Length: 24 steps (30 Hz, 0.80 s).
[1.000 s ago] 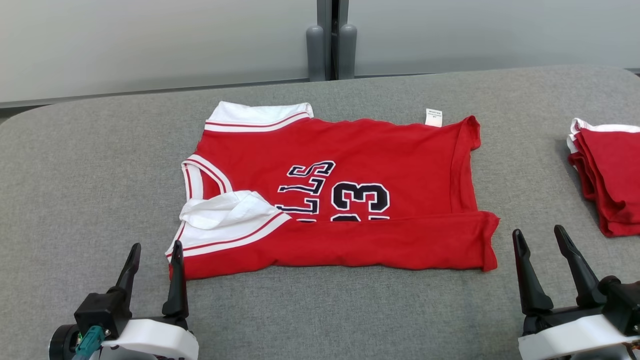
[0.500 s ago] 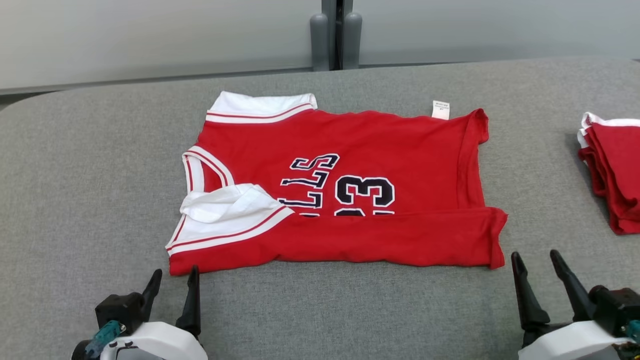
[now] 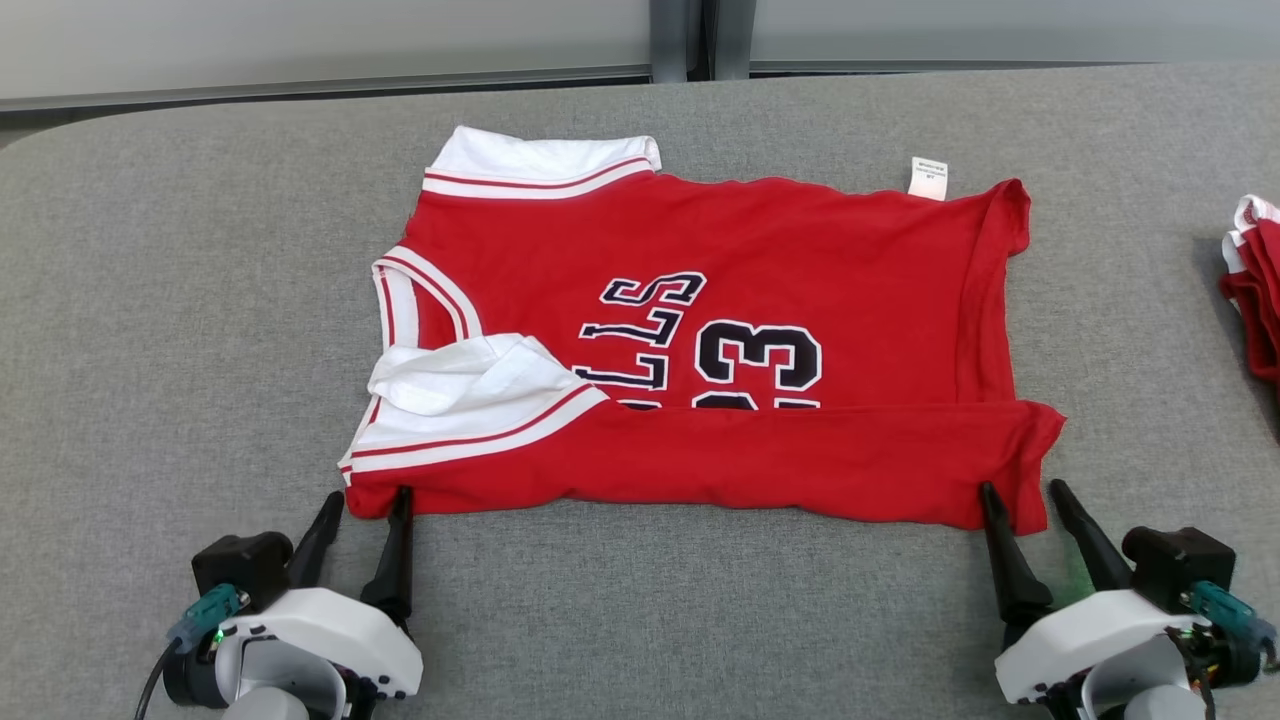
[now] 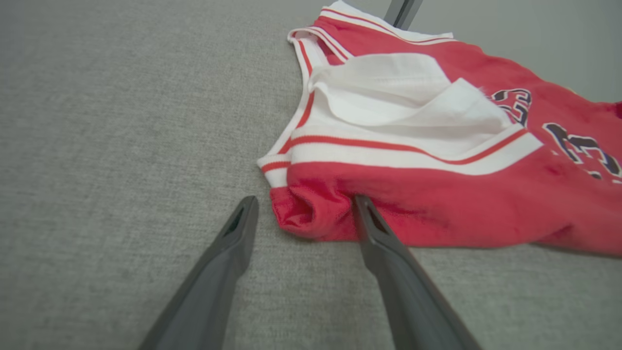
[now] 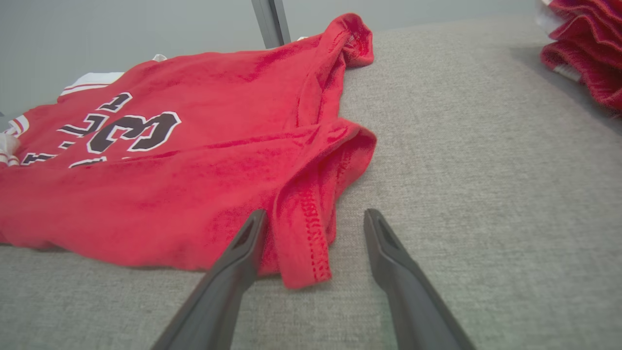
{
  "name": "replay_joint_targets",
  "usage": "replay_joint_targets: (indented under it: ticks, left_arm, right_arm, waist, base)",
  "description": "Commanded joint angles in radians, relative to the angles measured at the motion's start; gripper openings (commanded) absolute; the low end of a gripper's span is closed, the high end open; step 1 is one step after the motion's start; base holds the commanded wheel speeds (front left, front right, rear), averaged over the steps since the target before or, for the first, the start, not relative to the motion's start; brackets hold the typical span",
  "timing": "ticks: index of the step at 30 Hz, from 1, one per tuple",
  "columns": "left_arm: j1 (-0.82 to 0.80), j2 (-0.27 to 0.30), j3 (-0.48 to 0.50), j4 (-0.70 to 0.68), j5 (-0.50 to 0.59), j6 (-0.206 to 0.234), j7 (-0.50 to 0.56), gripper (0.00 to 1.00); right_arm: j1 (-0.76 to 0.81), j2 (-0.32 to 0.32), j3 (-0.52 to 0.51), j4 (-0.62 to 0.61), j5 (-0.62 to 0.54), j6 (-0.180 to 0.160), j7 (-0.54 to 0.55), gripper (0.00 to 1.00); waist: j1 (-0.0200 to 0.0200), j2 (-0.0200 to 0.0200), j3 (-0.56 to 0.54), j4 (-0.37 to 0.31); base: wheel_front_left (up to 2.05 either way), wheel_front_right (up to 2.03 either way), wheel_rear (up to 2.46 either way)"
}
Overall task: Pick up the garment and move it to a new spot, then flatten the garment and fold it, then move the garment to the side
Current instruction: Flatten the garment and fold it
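A red jersey [image 3: 760,270] with white trim and the number 23 lies flat on the grey table, its near edge folded over into a long band. My left gripper [image 3: 367,495] is open, its fingertips straddling the band's near left corner [image 4: 311,214]. At the opposite end my right gripper [image 3: 1022,488] is open too, with the near right hem corner [image 5: 306,243] between its fingertips. Neither pair of fingers has closed on the cloth.
The grey fabric-covered table [image 3: 150,330] stretches wide on both sides of the jersey. A stack of folded red garments [image 3: 1255,290] sits at the right edge, also seen as the red pile [image 5: 583,53]. A grey wall with a dark post [image 3: 685,30] runs behind.
Both grippers have moved down until they reached the jersey's near corners, fingers still apart. The head camera has tilted down, shifting the whole scene upward in view.
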Motion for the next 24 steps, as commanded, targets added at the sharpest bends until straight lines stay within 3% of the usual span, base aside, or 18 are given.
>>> replay_joint_targets:
  ticks: [1,2,3,4,5,16,24]
  left_arm:
    - [-0.017,0.003,-0.003,0.011,-0.002,-0.004,0.005,1.0]
    - [-0.021,0.003,-0.005,0.018,-0.007,-0.009,0.011,0.54]
    - [-0.025,0.004,-0.007,0.022,-0.01,-0.013,0.01,0.32]
    - [-0.031,0.004,-0.009,0.025,-0.01,-0.017,0.005,0.0]
    - [-0.035,0.005,-0.011,0.028,-0.011,-0.019,0.003,0.0]
    - [0.039,0.034,-0.018,-0.063,-0.011,-0.013,-0.007,0.0]
    - [0.218,0.069,-0.026,-0.255,-0.026,0.034,0.122,0.0]
  right_arm:
    - [-0.015,-0.003,0.005,0.007,0.01,0.0,0.001,1.0]
    - [-0.025,-0.001,0.01,0.023,0.018,0.0,0.008,0.83]
    - [-0.032,-0.001,0.015,0.038,0.024,0.0,0.011,0.47]
    - [-0.043,-0.003,0.018,0.048,0.031,0.0,0.01,0.32]
    - [-0.052,-0.003,0.023,0.058,0.035,0.0,0.004,0.0]
    - [-0.022,-0.021,0.043,0.062,0.093,0.0,-0.019,0.0]
    - [0.146,-0.065,0.008,-0.074,0.131,0.0,0.079,0.0]
  waist:
    - [0.0,0.0,0.003,0.0]
    - [0.0,0.0,0.005,0.001]
    - [0.0,0.0,0.008,0.001]
    - [0.0,0.0,0.01,0.002]
    - [0.0,0.0,0.012,0.003]
    - [0.0,0.0,-0.024,0.012]
    - [0.0,0.0,-0.105,0.033]
  base:
    - [0.0,0.0,0.0]
    - [0.0,0.0,0.0]
    - [0.0,0.0,0.0]
    - [0.0,0.0,0.0]
    - [0.0,0.0,0.0]
    - [0.0,0.0,0.0]
    - [0.0,0.0,0.0]
